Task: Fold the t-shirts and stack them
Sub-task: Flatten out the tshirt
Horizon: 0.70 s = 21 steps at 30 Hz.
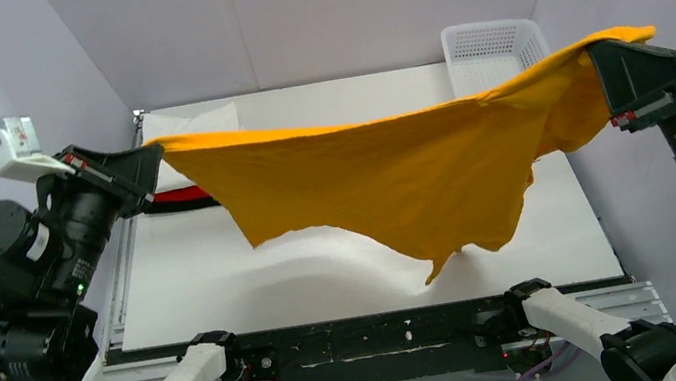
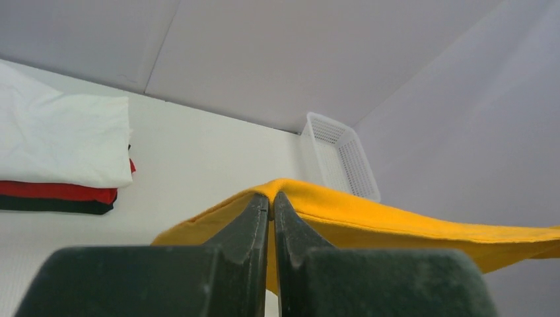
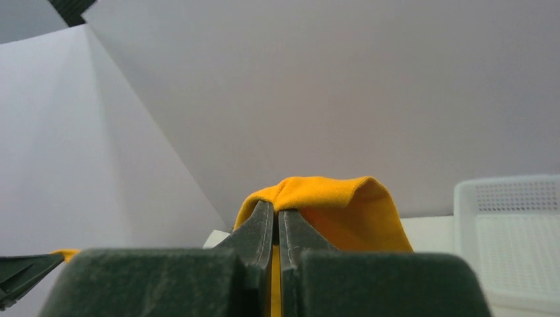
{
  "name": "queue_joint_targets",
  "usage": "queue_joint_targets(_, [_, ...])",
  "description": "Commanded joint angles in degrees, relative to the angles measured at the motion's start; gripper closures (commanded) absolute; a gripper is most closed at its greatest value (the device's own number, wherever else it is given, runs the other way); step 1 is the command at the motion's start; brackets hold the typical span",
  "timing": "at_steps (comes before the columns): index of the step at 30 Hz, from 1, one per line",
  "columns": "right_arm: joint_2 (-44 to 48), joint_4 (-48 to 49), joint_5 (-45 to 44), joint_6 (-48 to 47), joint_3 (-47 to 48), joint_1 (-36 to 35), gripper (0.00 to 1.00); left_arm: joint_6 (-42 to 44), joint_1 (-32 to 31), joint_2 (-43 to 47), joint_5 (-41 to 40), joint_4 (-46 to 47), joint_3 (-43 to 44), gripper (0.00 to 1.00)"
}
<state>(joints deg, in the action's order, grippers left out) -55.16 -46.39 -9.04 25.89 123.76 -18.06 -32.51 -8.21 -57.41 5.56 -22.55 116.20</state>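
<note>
A: Where's the orange shirt (image 1: 393,182)?
B: Hanging between left gripper (image 2: 271,201) and right gripper (image 3: 276,210), jaws pinched on its edge; not yet folded (three folded shirts (image 2: 63,142) lie stacked beyond the left jaws).

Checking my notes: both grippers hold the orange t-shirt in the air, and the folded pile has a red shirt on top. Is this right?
One thing is wrong: the left wrist view shows the white shirt on top, the red shirt under it. The left gripper and right gripper do hold the orange t-shirt in the air.
</note>
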Motion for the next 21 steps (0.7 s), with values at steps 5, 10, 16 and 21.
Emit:
queue_joint_targets(5, [2.87, 5.28, 15.65, -0.18, 5.94, 0.13, 0.99, 3.76, 0.21, 7.35, 0.55, 0.24, 2.94, 1.0])
queue_joint_targets(10, [3.22, 6.38, 14.51, -0.51, 4.98, 0.14, 0.99, 4.99, 0.24, 7.08, -1.54, 0.31, 4.26, 1.0])
queue_joint_targets(16, [3.48, 9.65, 5.82, -1.53, -6.46, 0.13, 0.99, 4.63, 0.21, 4.1, -3.7, 1.24, -3.21, 1.0])
queue_joint_targets(21, [2.46, 14.6, -1.72, -1.33, -22.38, 0.13, 0.99, 6.25, 0.21, -0.58, -13.27, 4.72, -16.63, 1.0])
